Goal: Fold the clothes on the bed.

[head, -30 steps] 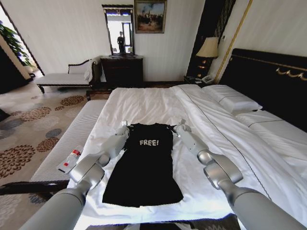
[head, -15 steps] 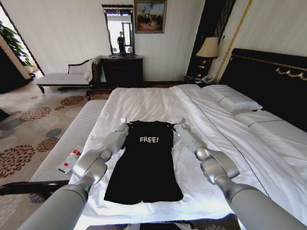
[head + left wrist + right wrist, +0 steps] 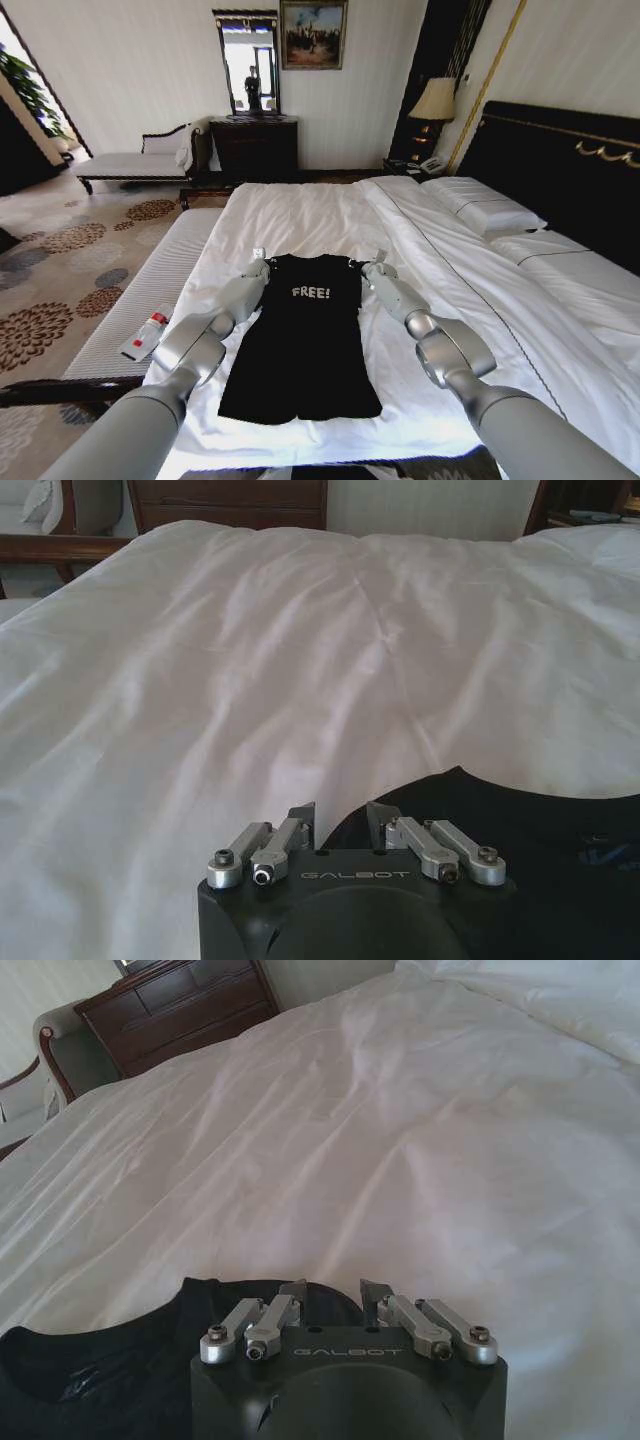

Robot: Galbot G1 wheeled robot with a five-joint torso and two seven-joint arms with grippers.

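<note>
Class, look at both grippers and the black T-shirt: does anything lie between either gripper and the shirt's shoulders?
Nothing visible does. The left gripper and right gripper already sit at the T-shirt's shoulder corners, with bare white bed around them.

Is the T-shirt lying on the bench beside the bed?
No, the T-shirt lies flat on the bed, with the left gripper and right gripper at its shoulders.

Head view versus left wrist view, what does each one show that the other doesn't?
Head view alone: the whole black T-shirt with its white lettering, the right tool at the shirt's far right corner, the lamp and the headboard.

Left wrist view alone: the left tool's fingers close up, slightly apart over the shirt's edge.

Both: the left tool, the shirt and the white bed.
</note>
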